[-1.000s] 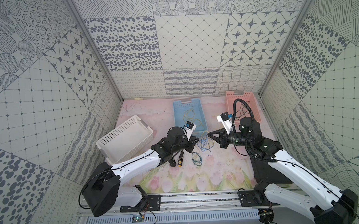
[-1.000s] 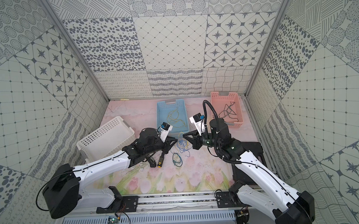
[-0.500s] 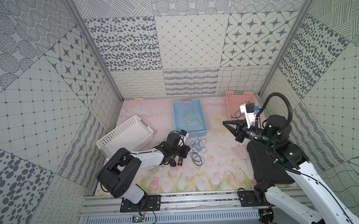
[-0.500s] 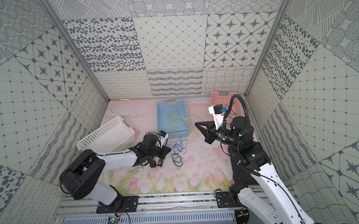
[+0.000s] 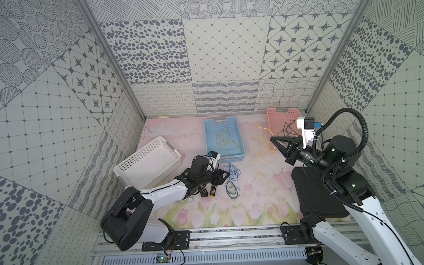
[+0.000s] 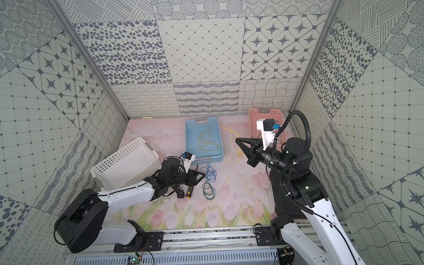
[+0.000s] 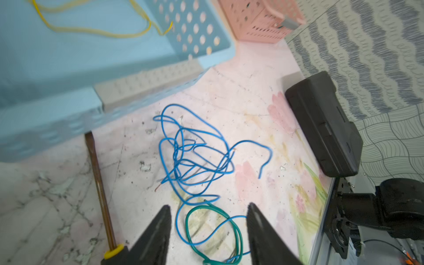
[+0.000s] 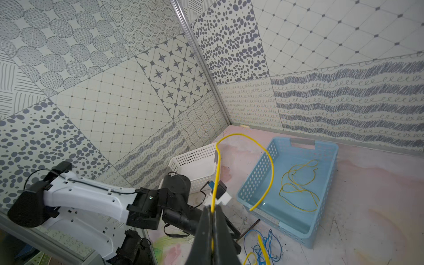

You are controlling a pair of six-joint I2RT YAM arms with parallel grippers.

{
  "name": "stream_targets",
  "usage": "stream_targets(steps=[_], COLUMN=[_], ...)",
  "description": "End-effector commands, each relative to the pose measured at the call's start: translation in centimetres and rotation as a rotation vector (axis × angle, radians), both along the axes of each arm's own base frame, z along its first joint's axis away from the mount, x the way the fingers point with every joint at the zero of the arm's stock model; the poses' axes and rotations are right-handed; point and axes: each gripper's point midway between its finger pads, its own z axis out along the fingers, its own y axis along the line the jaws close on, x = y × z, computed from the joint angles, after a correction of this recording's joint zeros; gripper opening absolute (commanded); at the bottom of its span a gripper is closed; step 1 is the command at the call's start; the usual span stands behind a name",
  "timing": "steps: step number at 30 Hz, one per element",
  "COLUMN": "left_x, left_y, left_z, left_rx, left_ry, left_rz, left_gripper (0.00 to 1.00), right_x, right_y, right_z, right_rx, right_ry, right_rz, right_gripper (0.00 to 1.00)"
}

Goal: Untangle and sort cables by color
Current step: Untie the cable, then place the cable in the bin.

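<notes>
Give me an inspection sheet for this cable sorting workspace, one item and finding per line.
Surface: floral mat, dirt-specked.
Job's things: blue cables tangled, overlapping a green cable, on the mat; sorted yellow cables in blue basket; dark cables in pink basket.
Clutter: screwdriver, black case, tilted white basket.
End effectors: left end effector open, holding nothing; right end effector shut on long yellow cable.
Cables: corrugated hose on right arm.
Surroundings: patterned walls.
</notes>
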Motion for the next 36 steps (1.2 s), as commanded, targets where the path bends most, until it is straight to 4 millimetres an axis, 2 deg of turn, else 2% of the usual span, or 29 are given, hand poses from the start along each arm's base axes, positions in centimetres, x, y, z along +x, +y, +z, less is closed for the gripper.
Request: stream_targets(steps=[1, 3, 8, 11, 14, 17, 20, 25, 33, 36], left_x=[-1.0, -2.3, -6.4, -8.5, -9.5, -8.5, -7.3, -5.8, -3.4, -2.6], left_y=[1.0, 0.8, -1.0, -2.7, -4.2, -5.3, -6.7, -9.6, -13.6, -14.7], left_z=[5.8, 8.6, 14.7, 16.6, 17.1, 17.4, 17.6, 17.0, 16.1, 15.7], left_rx=[-0.122, -0.210, -0.492, -0.528, -0.471, -0.440, -0.453, -0.470, -0.448, -0.435], left_ry=[-0.091, -0.150, -0.265, -0.411, -0.576, -0.626, -0.561, -0.459, -0.381, -0.358], left_rz=[0.021, -0.025, -0.227, -0.311, -0.349, -0.346, -0.325, -0.290, -0.268, -0.270], left_gripper=[0.66, 0.71, 0.72, 0.76, 0.81, 0.84, 0.85, 0.83, 0.68, 0.55], right_x=[0.9, 1.2, 1.2, 1.1, 0.7, 0.2, -0.1, -0.3, -0.4, -0.5], right_y=[1.1, 1.7, 2.7, 3.1, 3.3, 3.4, 3.4, 3.4, 3.5, 3.5], right_z=[-1.4, -2.6, -4.0, -4.2, -4.1, -3.8, -3.4, -3.0, -3.1, -3.1], right_rx=[0.051, 0.076, 0.127, 0.157, 0.178, 0.192, 0.204, 0.226, 0.239, 0.245], right_ry=[0.034, 0.064, 0.102, 0.113, 0.123, 0.126, 0.118, 0.116, 0.125, 0.125], right_rz=[0.052, 0.088, 0.161, 0.196, 0.223, 0.247, 0.258, 0.267, 0.276, 0.277], right_gripper=[0.00, 0.00, 0.00, 0.00, 0.00, 0.00, 0.00, 0.00, 0.00, 0.00])
